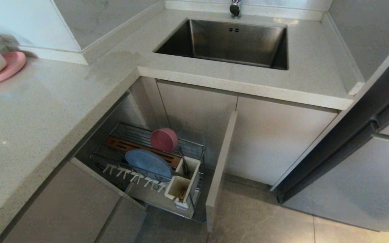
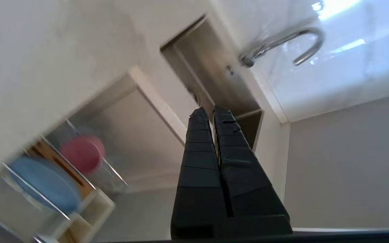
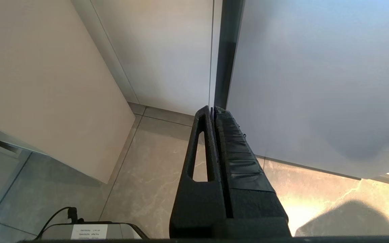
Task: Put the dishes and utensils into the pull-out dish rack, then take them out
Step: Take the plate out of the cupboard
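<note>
Down by the floor, the pull-out dish rack point(image 1: 194, 148) stands drawn out, fully loaded: chopsticks point(image 1: 181, 195) and the metal utensil point(image 1: 183, 162) upright in the white box, blue plate point(image 1: 148, 164) on edge in the prongs, pink bowl point(image 1: 164, 139) tipped behind it. Plate and bowl look stiff, light and matte; a pinch on the upper rim should hold. The left gripper point(image 2: 211, 111), closed and empty, hangs above; the right gripper point(image 3: 212, 109), likewise closed, is parked over floor tiles. Beyond lie the pale countertop point(image 1: 46, 111) and steel sink point(image 1: 228, 42).

Chrome wire rack point(image 1: 194, 148) — matte pink bowl point(image 1: 164, 139), steel sink point(image 1: 228, 42)
</note>
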